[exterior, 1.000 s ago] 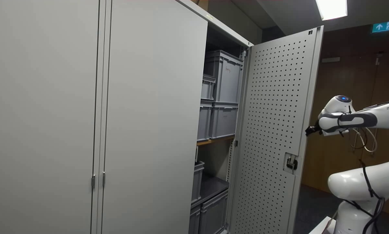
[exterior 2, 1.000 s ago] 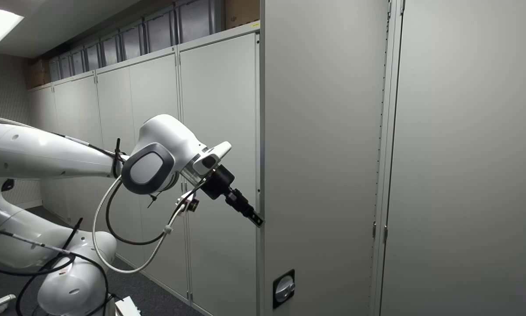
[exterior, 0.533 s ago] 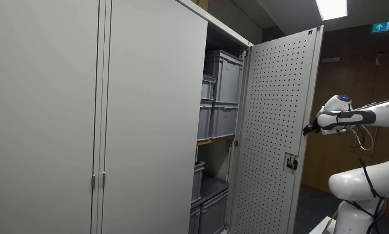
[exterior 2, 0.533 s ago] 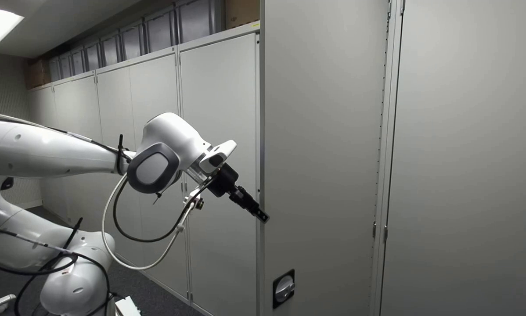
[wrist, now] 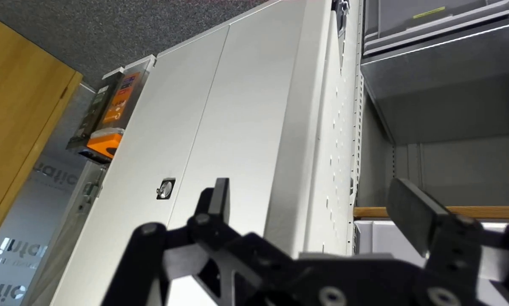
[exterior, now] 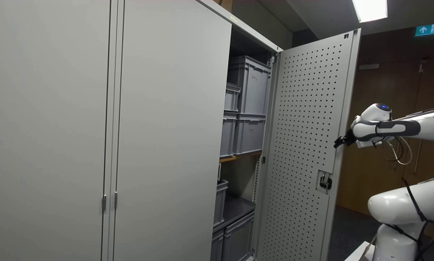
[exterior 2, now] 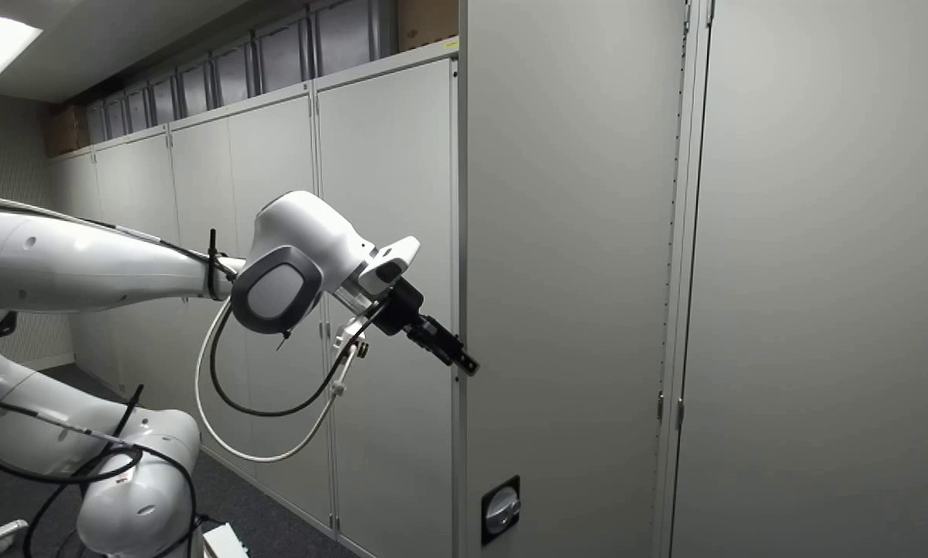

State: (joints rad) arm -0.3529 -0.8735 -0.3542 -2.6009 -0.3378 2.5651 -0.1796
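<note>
- Currently see gripper (wrist: pixel 308 187) spread wide with nothing in its grasp, likely to leave room for the thickness of the door (exterior: pixel 304 145).
- Find door swung out from the cabinet (exterior: pixel 177 127), with its free edge right at the gripper.
- Can see that edge between the fingers (wrist: pixel 409 210) in wrist view; probably straddling it, but can't tell about contact.
- Angled downward at the gripper, perhaps to keep its bulk off the door.
- Note handle (exterior 2: pixel 501 511) on the door's outer face and latch (exterior: pixel 325 182) on its inner face, below the gripper, presumably linked through the door to work one lock.
- See bins (exterior: pixel 251 134) just inside the door's hinge side, stacked on a shelf (wrist: pixel 492 211), probably to use the height.
</note>
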